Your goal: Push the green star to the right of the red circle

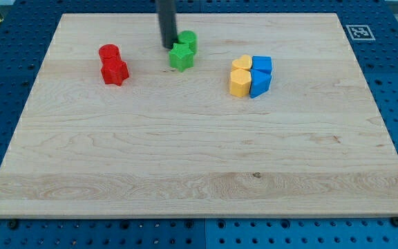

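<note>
At the view's left of the bench (199, 180) stand the red circle (108, 53) and, touching it below, a red star (115, 71). The strip of bare wood to their right is where the green star (181, 57) should end up; that star lies near the view's top centre, well apart from the reds. The arm carries no hand, only a rod, so nothing can be held. The tip (167, 45) sits just beside the green star's upper-left edge, the wrong side for a leftward shove. Pushing from here would likely send the star rightward or downward, away from its goal. A green circle (188, 40) touches the star's upper right and could be dragged along. Further right, a yellow heart (241, 63), a yellow block (239, 82) and two blue blocks (261, 65) (260, 83) huddle together, clear of the route.
</note>
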